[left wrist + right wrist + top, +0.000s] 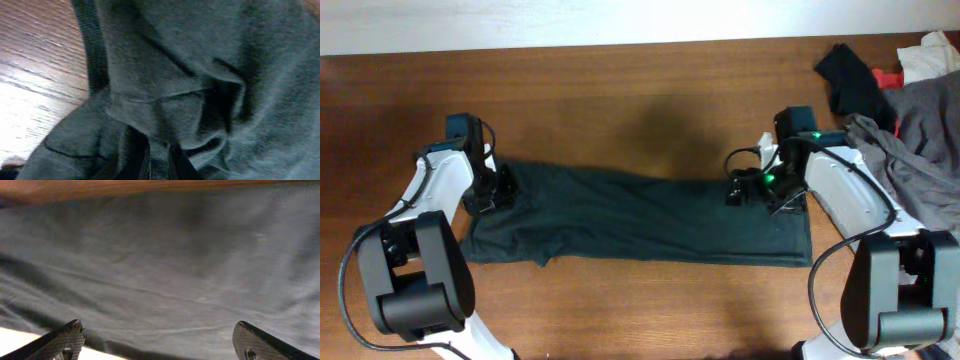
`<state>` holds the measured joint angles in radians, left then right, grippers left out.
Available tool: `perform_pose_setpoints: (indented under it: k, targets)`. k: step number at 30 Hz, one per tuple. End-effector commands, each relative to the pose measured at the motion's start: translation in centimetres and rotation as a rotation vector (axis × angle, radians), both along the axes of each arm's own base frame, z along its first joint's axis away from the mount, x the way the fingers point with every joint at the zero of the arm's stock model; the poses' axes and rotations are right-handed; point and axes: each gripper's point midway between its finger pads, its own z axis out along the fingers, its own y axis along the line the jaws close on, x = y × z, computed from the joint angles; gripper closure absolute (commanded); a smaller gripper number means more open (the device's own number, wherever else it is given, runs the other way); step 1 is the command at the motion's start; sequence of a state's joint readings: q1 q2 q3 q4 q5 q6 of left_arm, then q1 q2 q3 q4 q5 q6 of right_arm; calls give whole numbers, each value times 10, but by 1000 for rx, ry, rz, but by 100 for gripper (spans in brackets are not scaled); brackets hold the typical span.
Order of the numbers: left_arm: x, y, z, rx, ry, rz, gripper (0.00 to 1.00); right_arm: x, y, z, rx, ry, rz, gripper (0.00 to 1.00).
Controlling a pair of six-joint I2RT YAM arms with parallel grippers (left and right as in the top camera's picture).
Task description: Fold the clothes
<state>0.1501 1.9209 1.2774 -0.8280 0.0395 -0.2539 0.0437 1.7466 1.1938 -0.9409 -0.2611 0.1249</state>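
Lying as a long flat band on the brown wooden table point(620, 90), a large dark blackish-green soft fabric garment point(640, 222) stretches between two robot arms. The left gripper point(503, 187) sits at the garment's left end. Its jaws are drawn nearly together, over a bunched fold of cloth, with nothing pinched between its fingertips point(146, 162). The right gripper point(734, 190) is over the garment's upper edge near its right end, jaws spread wide. Smooth fabric lies just below and ahead of its fingers point(70, 336), and it holds nothing.
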Motion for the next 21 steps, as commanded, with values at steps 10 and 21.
perform_pose_setpoints:
  k: [10, 21]
  targets:
    - [-3, 28, -14, 114, 52, 39, 93, -8, 103, 5, 70, -113, 337, 0]
    - [44, 39, 115, 122, -274, 110, 91, -55, 224, 19, 208, -321, 900, 7]
